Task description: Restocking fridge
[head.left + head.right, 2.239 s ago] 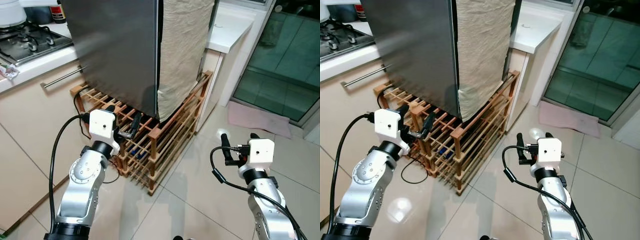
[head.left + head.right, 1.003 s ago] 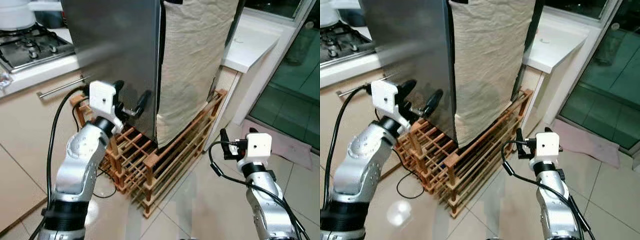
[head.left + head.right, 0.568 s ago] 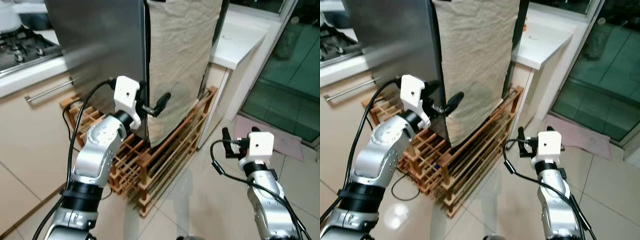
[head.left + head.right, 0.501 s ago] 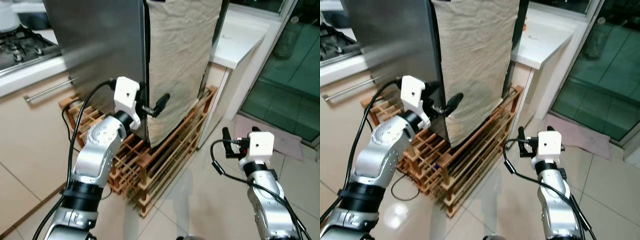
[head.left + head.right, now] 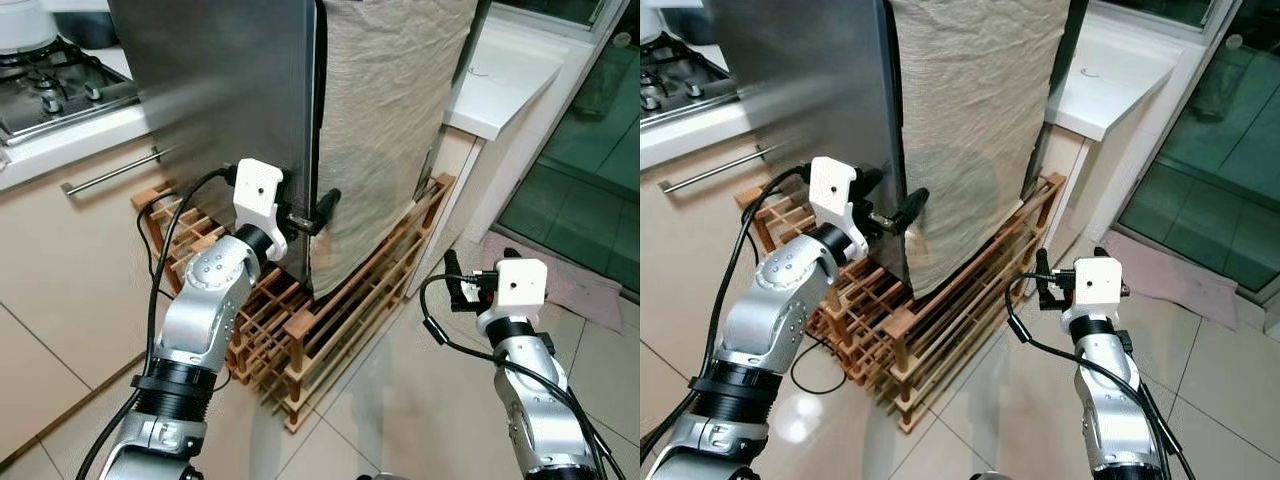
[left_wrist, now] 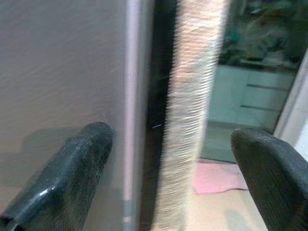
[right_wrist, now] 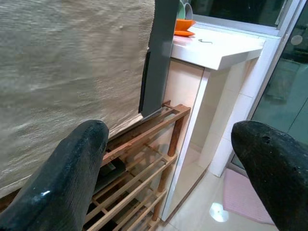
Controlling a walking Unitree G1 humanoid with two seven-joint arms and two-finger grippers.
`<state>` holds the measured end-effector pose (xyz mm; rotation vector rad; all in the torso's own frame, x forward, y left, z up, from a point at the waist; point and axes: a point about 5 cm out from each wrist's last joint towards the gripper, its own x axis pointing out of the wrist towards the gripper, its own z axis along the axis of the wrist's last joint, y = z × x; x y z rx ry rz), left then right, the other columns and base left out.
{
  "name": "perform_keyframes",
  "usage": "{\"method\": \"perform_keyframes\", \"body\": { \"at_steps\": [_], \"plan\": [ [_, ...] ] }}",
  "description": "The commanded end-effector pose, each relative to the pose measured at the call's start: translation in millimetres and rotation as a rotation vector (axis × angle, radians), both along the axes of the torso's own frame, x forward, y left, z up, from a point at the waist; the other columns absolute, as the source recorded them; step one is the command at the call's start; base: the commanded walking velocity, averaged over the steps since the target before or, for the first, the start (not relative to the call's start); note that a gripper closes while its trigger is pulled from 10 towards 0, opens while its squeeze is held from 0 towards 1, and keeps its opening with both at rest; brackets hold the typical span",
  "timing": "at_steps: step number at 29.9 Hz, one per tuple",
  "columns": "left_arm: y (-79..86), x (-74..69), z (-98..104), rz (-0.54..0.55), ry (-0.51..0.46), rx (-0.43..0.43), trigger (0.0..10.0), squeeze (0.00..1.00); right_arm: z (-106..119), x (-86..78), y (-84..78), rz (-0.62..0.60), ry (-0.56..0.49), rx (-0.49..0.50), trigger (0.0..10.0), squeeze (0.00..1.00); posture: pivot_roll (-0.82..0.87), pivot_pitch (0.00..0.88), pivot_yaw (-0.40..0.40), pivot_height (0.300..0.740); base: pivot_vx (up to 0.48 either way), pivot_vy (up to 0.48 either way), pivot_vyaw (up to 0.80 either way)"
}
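Left eye view: a tall grey fridge stands on a wooden rack on the tiled floor. A beige cloth hangs down the fridge's side, just past the front corner.

The left hand is raised to the low front corner of the fridge. Its two black fingers are spread apart, one on each side of the corner edge. In the left wrist view one finger sits in front of the grey door and the other finger is out past the cloth, with the dark gap of the edge between them. I cannot tell if a finger touches the fridge.

The right hand is held low over the floor, well apart from the fridge, pointing toward the rack. Its fingers are apart too, and nothing is between them.

A stove sits on the tabletop to the left of the fridge. A white tabletop is on the other side, and a pink mat lies on the floor by the glass door.
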<state>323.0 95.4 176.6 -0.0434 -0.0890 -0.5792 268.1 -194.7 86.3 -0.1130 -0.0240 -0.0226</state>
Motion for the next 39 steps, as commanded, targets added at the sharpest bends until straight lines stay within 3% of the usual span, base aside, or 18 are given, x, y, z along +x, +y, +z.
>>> {"method": "perform_keyframes", "body": {
  "at_steps": [1,16,17,22,26,29,34,37,39],
  "plan": [
    [-5.8,-3.7,5.5,-0.042,-0.015,-0.001,10.0,0.00,-3.4,-2.0,-5.5,-0.014,0.012,-0.010,10.0,0.00,-0.08,0.000,-0.033,0.740,0.000,0.000,0.00],
    [-15.6,-3.7,-2.9,-0.053,-0.001,0.040,10.0,0.00,-8.0,-2.2,-5.6,-0.016,0.027,-0.012,10.0,0.00,-0.08,0.000,-0.034,0.740,0.000,0.000,0.00],
    [-25.4,4.4,-10.7,-0.032,0.015,0.078,10.0,0.00,-9.3,-1.1,-3.9,-0.010,0.031,-0.010,10.0,0.00,-0.08,0.000,-0.033,0.740,0.000,0.000,0.00],
    [-47.1,10.3,-17.4,-0.054,0.035,0.122,10.0,0.00,-11.7,-0.3,-3.4,-0.006,0.038,-0.008,10.0,0.00,-0.09,0.000,-0.032,0.740,0.000,0.000,0.00],
    [-64.2,10.2,-7.7,-0.121,0.033,0.057,10.0,0.00,-20.4,-3.9,-7.4,-0.002,0.079,-0.006,10.0,0.00,-0.10,0.000,-0.032,0.740,0.000,0.000,0.00],
    [-76.5,4.7,10.6,-0.231,-0.024,-0.018,10.0,0.00,-31.9,-8.8,-12.2,0.005,0.137,-0.015,10.0,0.00,-0.10,0.000,-0.032,0.740,0.000,0.000,0.00],
    [-80.2,0.1,21.4,-0.305,-0.060,-0.060,10.0,0.00,-41.0,-12.6,-15.5,0.011,0.182,-0.029,10.0,0.00,-0.11,0.000,-0.032,0.740,0.000,0.000,0.00],
    [-83.8,-12.5,36.4,-0.458,-0.113,-0.103,10.0,0.00,-53.1,-18.8,-21.4,0.008,0.242,-0.038,10.0,0.00,-0.10,0.000,-0.032,0.740,0.000,0.000,0.00],
    [-84.0,-14.8,37.9,-0.485,-0.119,-0.103,10.0,0.00,-54.7,-19.4,-21.7,0.013,0.253,-0.039,10.0,0.00,-0.10,0.000,-0.032,0.740,0.000,0.000,0.00]
  ]
}}
